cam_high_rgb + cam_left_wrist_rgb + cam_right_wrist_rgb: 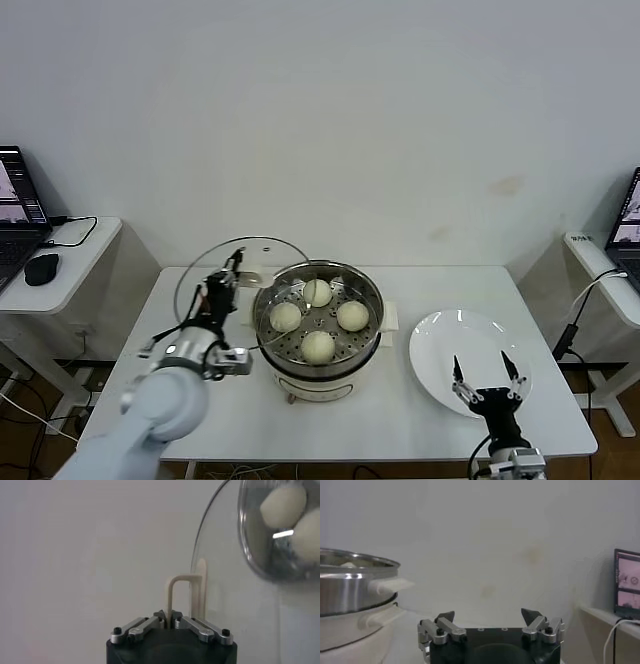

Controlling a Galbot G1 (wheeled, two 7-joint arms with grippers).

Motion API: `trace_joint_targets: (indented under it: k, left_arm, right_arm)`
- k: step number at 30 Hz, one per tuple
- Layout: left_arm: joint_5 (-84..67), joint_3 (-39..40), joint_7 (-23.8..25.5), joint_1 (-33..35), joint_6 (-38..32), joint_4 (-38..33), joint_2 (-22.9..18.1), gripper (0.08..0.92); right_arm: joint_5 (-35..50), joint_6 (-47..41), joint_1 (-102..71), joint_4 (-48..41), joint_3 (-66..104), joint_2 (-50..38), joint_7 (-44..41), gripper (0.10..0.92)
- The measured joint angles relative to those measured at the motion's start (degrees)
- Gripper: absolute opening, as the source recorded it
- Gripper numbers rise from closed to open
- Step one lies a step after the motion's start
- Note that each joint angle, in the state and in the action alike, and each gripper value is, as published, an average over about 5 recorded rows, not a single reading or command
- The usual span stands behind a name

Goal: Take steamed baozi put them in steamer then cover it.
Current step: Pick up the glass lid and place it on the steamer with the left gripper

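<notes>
Buns (318,345) sit in the steamer (368,300) mid-frame, so the left gripper (235,268) holds the cover (200,280) by its handle, tilted beside it, while the right gripper (487,385) waits, fingers spread, lower right.

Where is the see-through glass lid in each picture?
Head view: round clear glass lid held tilted left of the shiny steel steamer, its handle in the left claw.
Left wrist view: right of centre.
Right wrist view: not there.
Shared landmark: the steamer.

four cream baozi (317,292) sit in the steel steamer (318,335); the glass cover (215,268) stands tilted beside it.
</notes>
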Motion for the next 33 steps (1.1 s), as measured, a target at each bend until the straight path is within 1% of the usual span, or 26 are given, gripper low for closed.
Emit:
trace_joint_targets:
  k: [5,9,15,21,25,33]
  left_arm:
    - [4.1,5.0,2.9,-3.7,2.0,2.1,-4.7,0.140]
    - [7.6,7.5,4.8,-5.7,3.3,4.0,-8.6,0.140]
    - [11.8,9.1,6.4,-6.9,4.5,6.8,-14.2,0.140]
    - [15.2,9.5,7.3,-6.9,5.0,8.9,-19.1,0.140]
    - [17.5,9.5,8.0,-6.4,4.9,9.4,-21.5,0.140]
    - [22.5,9.7,9.3,-4.2,3.7,9.8,-24.1,0.140]
  right_arm:
    - [-1.6,0.0,0.1,0.0,-0.2,0.6,0.3,0.822]
    - [-2.4,0.0,0.1,-0.1,-0.3,0.8,0.4,0.823]
    - [-3.0,0.1,0.2,-0.5,-0.5,0.8,0.5,0.822]
    - [-3.5,0.1,0.4,-0.8,-0.7,0.9,0.5,0.823]
    - [-3.7,0.1,0.5,-0.9,-0.9,0.9,0.5,0.822]
    - [-4.0,0.2,0.5,-1.2,-1.2,1.0,0.4,0.823]
